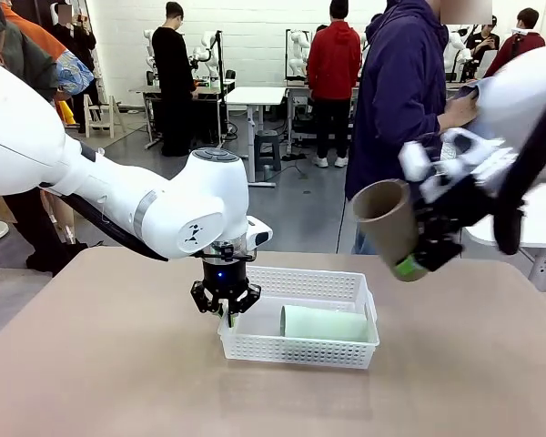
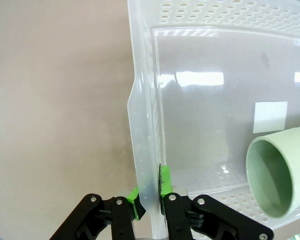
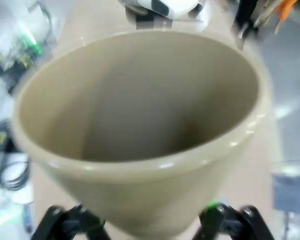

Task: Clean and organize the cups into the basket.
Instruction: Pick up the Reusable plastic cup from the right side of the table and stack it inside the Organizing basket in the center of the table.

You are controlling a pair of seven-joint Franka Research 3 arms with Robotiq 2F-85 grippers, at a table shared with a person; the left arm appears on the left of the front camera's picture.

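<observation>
The tan-brown cup (image 1: 382, 211) hangs in the air on the robot's right, its narrow base clamped in the right end effector (image 1: 415, 257). Its long axis is tilted with the open mouth up and leftward, so the basket (image 1: 296, 273) lies below and to its left on the surface (image 1: 100, 364). The left end effector (image 1: 226, 305) is pinched together on the basket's left wall, while the mint green cup (image 1: 323, 323) lies on its side inside, mouth toward that wall. Both cups are matte, smooth and tapered; the basket is thin white lattice plastic, which will probably flex.
</observation>
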